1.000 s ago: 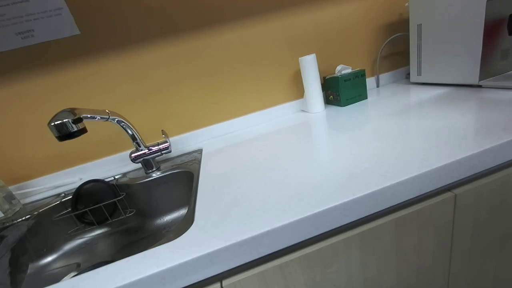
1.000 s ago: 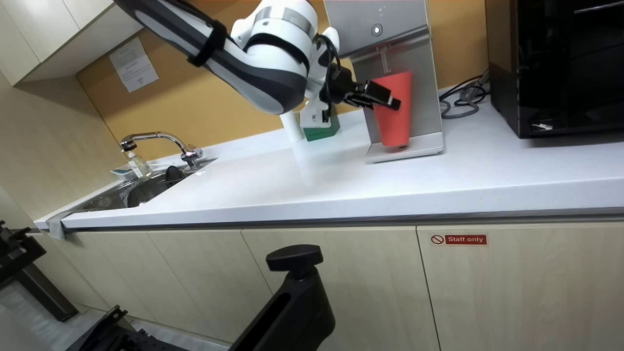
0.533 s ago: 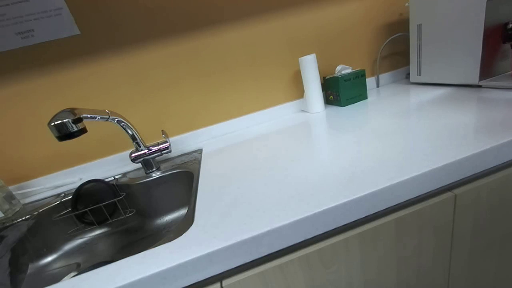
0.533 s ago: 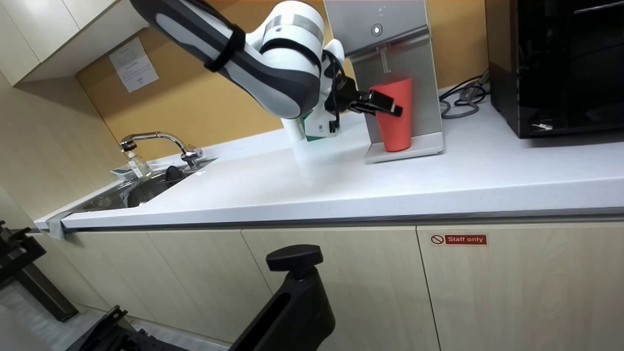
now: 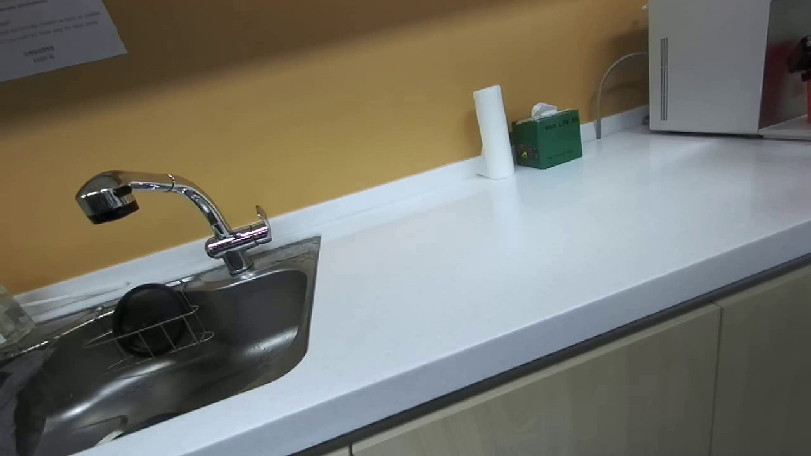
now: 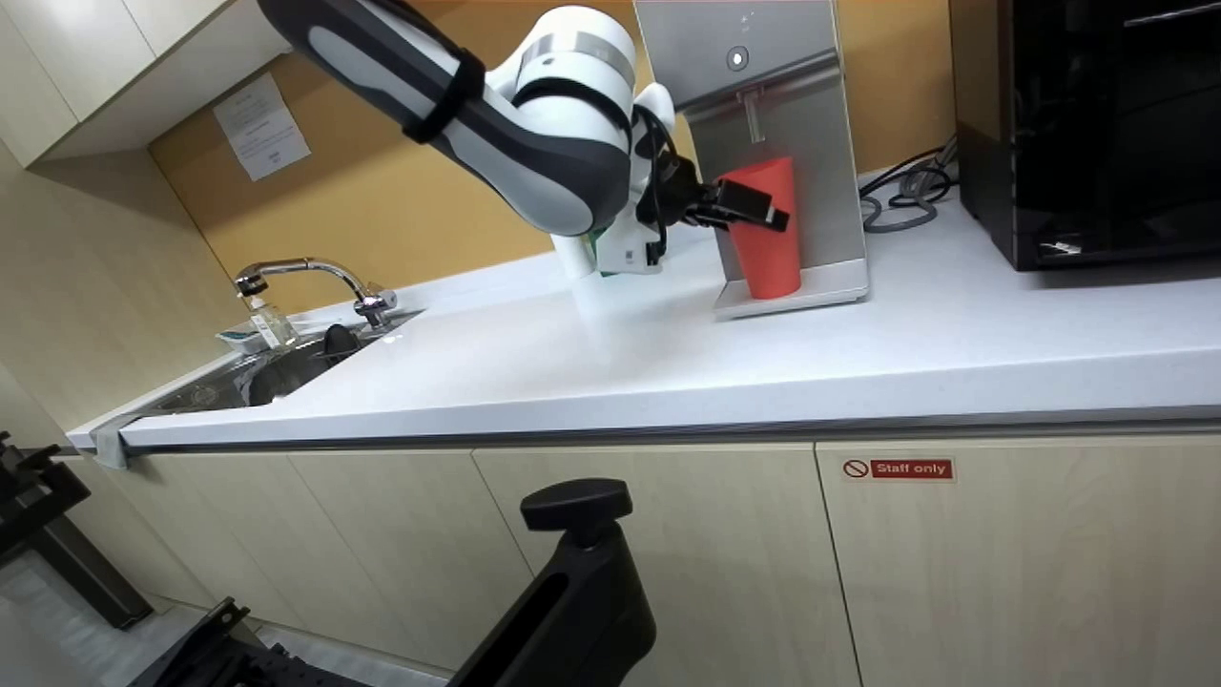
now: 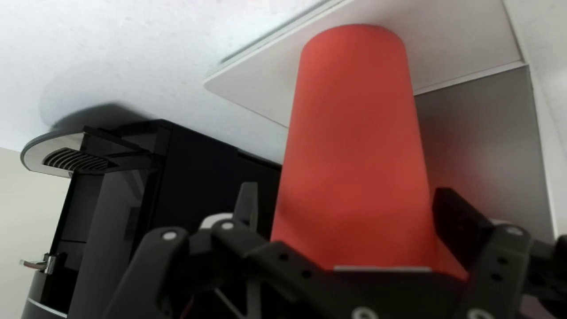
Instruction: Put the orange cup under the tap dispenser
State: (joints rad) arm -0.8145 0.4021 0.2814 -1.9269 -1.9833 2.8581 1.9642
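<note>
The plain red-orange tapered plastic cup (image 6: 773,265) stands slightly further toward 9 o'clock in an exterior view than 0.5 s ago. On the long white countertop (image 6: 534,353), a tall grey metal dispenser (image 6: 822,191) bears the cup on its pale base plate (image 6: 838,281). In the wrist view, the black 2-fingered gripper (image 7: 347,201) is spread around the cup, its 8 o'clock finger (image 7: 246,206) clear. In an exterior view, the slim grey tap (image 6: 753,114) hangs at 12 o'clock above the rim.

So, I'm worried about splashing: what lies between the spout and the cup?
Nothing solid: in an exterior view, a short bare gap separates the spout from the cup below, with only the dispenser's back panel showing behind.
</note>
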